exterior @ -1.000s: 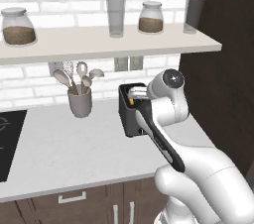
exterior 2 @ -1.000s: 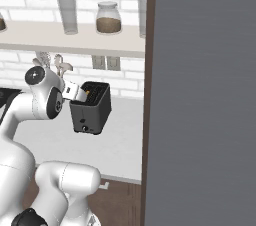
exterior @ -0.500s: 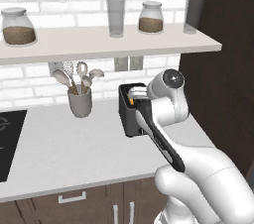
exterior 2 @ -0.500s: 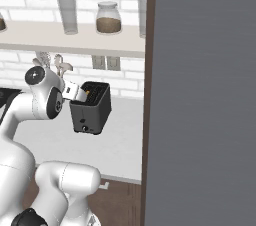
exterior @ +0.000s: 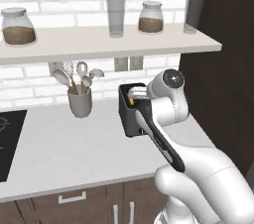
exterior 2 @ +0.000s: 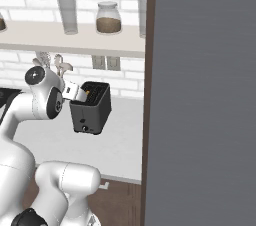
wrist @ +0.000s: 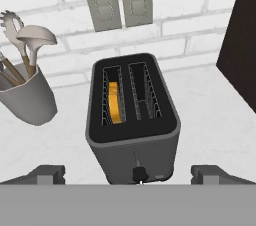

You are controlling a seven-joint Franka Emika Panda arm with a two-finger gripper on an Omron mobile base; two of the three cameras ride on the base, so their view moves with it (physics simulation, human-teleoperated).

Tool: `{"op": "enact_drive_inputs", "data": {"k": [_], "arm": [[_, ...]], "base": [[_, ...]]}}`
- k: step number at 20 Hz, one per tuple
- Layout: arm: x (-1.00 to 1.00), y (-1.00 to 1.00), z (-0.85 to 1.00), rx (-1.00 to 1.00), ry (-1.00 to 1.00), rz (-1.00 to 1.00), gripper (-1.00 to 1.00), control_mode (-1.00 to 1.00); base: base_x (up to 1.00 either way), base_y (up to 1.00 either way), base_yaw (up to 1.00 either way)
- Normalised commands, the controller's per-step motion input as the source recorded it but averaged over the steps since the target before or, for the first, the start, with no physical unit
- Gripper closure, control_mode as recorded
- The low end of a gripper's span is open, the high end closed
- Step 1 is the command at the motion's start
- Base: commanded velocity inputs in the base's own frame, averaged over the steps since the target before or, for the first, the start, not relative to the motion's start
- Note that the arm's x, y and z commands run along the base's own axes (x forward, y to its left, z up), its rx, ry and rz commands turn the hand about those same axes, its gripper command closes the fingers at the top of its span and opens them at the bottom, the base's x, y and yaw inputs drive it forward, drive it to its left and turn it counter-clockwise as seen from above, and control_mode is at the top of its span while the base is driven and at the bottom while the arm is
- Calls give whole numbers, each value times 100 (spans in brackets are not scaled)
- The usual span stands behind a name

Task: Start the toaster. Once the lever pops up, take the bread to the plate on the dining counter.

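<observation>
The dark grey toaster [wrist: 132, 120] stands on the grey counter by the brick wall, also seen in the left base view [exterior: 130, 116] and the right base view [exterior 2: 90, 112]. The bread [wrist: 116, 102] sits deep in its left slot, with only its golden edge showing. A small black knob [wrist: 138, 173] sits low on the toaster's front. My gripper [wrist: 129, 175] hovers just above and in front of the toaster, open, with one fingertip [wrist: 47, 174] on each side of the toaster's front and nothing held. The plate and the dining counter are out of view.
A grey utensil holder [exterior: 80, 103] with spoons stands left of the toaster. Two wall light switches are behind it. A shelf [exterior: 109, 42] with jars and glasses hangs overhead. A tall dark cabinet [exterior 2: 200, 95] bounds the right side. A black cooktop [exterior: 7, 139] lies far left.
</observation>
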Motion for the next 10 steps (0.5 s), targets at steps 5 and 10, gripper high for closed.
{"op": "enact_drive_inputs", "data": {"k": [5, 10], "arm": [[0, 0, 0, 0, 0, 0, -100, -100], [0, 0, 0, 0, 0, 0, -100, -100]], "base": [[0, 0, 0], [0, 0, 0]]}}
